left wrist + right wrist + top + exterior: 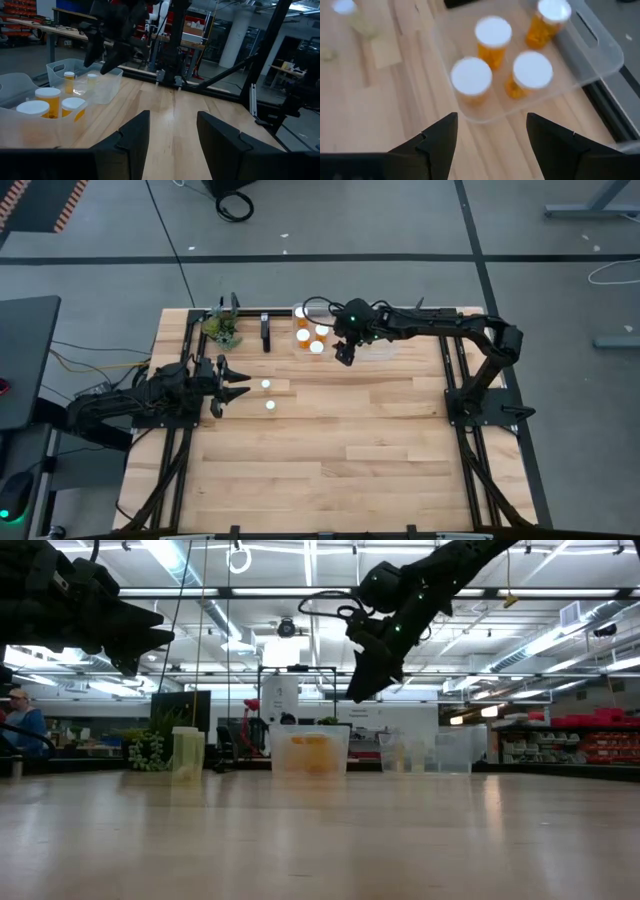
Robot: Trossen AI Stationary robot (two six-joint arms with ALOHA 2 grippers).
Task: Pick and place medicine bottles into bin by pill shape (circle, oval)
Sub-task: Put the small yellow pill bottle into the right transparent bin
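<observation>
The table (330, 460) is a big wooden butcher-block top, mostly bare wood, with everything bunched along the far edge.

The right arm reaches across from the right side so its tool (490, 137) hangs over the near edge of a clear bin (600, 60) at the far middle. Its fingers are spread wide with nothing between them. My guess is it's sitting up high like that so it doesn't knock the bottles already in there.

The left arm is parked at the left side, up off the table, with its tool (172, 135) pointing toward the middle. Also spread apart, also holding nothing, and probably just waiting its turn.

A second clear bin (107, 82) sits right beside the first one on the right, which makes sense for splitting circle from oval.

In the first bin, four medicine bottles (492, 42) stand upright in a loose cluster, orange with white caps. The second bin has two slimmer bottles (69, 80).

Two more bottles (268, 394) are out on the table, near the left tool and well apart from the bins. From above they're just white dots, so they still look unsorted to me.

There's also a little green plant (222, 330) at the far left corner.
</observation>
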